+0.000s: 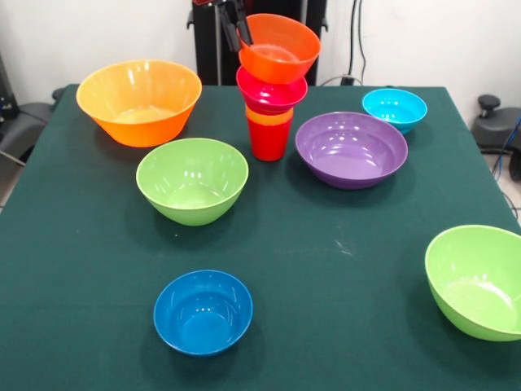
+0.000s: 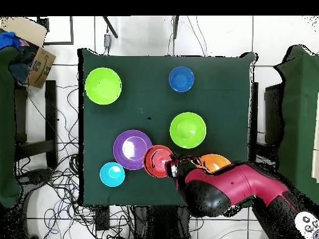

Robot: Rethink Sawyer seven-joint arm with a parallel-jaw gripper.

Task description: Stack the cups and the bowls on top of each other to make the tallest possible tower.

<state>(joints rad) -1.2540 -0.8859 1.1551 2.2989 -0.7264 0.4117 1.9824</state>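
Observation:
The tower (image 1: pixel 269 114) stands at the far middle of the table: a red cup (image 1: pixel 268 142) as base, an orange cup (image 1: pixel 269 117) in it, and a pink bowl (image 1: pixel 271 88) on that. An orange bowl (image 1: pixel 281 47) sits tilted on top. My gripper (image 1: pixel 241 36) comes down from above, and its black fingers pinch that bowl's left rim. In the overhead view the gripper (image 2: pixel 170 167) sits at the edge of the tower (image 2: pixel 158 160). Loose bowls lie around: large yellow-orange (image 1: pixel 139 102), lime green (image 1: pixel 192 179), purple (image 1: pixel 351 149), light blue (image 1: pixel 394 109), dark blue (image 1: pixel 203 312), second lime green (image 1: pixel 475 281).
The table has a dark green cloth (image 1: pixel 326 261). In the overhead view the arm (image 2: pixel 230 187) covers part of the yellow-orange bowl (image 2: pixel 215 162). A cardboard box (image 2: pixel 34 53) stands beyond the table's corner. Cables lie on the floor around it.

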